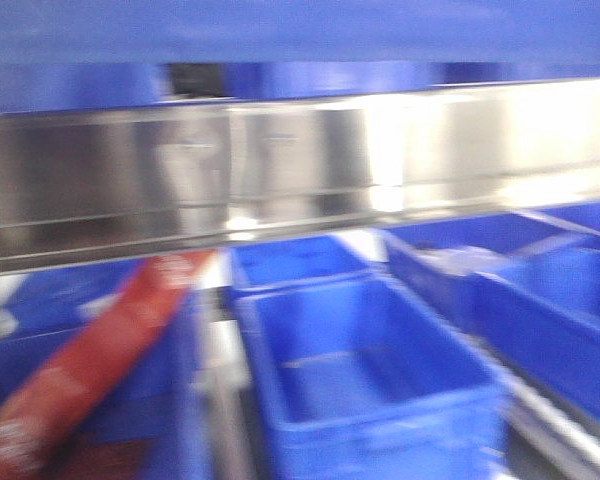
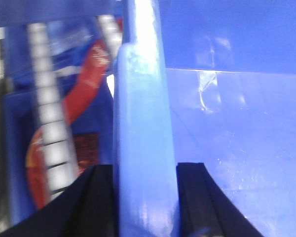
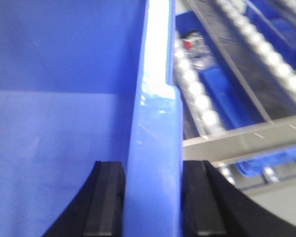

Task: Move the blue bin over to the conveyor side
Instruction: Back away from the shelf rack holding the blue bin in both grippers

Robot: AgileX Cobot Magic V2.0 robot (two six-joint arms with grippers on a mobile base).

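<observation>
Blue bin (image 3: 64, 123) pinched by both rims
Left hand (image 2: 145, 197) at 9 o'clock, right hand (image 3: 153, 197) at 3; stiff, glossy, probably slippy.

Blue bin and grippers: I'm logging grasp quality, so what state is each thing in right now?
blue bin, gripped at the rim by both grippers; visible interior empty.
left gripper, shut on blue bin's wall.
right gripper, shut on blue bin's wall.
red snack packet, lying slanted, lower left.
middle bin, upright, empty.
</observation>
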